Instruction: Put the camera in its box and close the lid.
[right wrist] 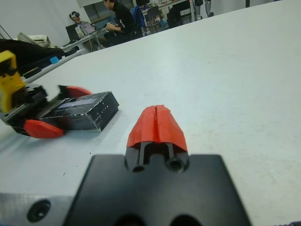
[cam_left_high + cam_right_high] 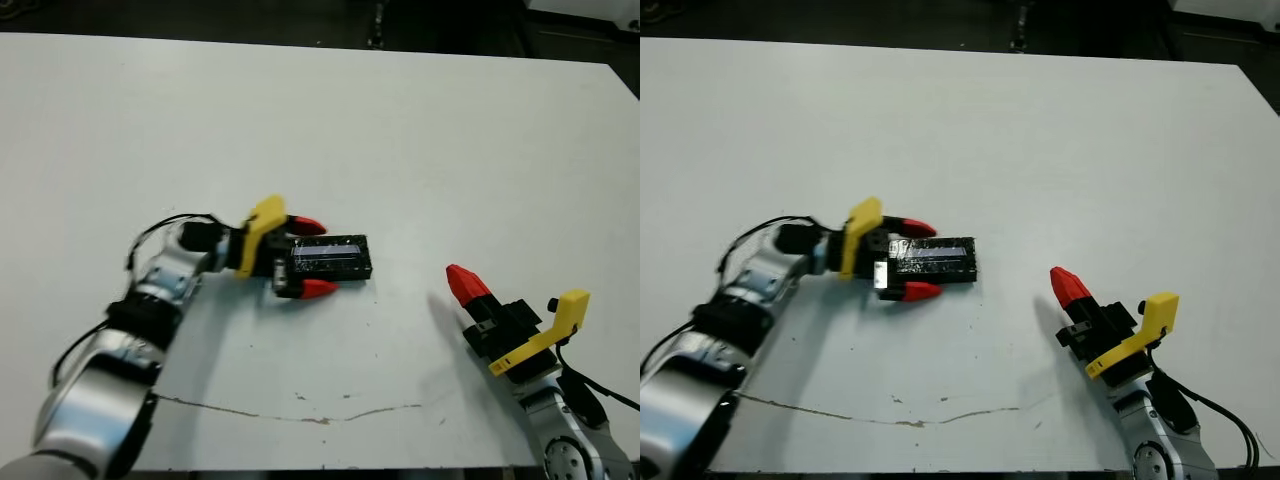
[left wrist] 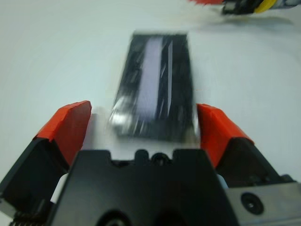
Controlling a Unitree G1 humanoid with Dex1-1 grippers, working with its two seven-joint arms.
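The white table [image 2: 420, 130] was seen spread wide, with a thin scratch running along its near edge. People seated at desks could be made out beyond it in the right wrist view. The closed box, black and crinkled with a pale strip on top, lay flat near the table's middle. It was flanked by the left gripper [image 2: 310, 258], whose fingers were spread wide on either side of its near end, not closed on it. Well apart, the right gripper [image 2: 466, 283] was held with fingers pressed together, empty.

Light: bright, even, overhead.
Shadows: soft, beside the right gripper [image 2: 466, 285].
Blur: box [image 3: 155, 89] smeared in left wrist view.
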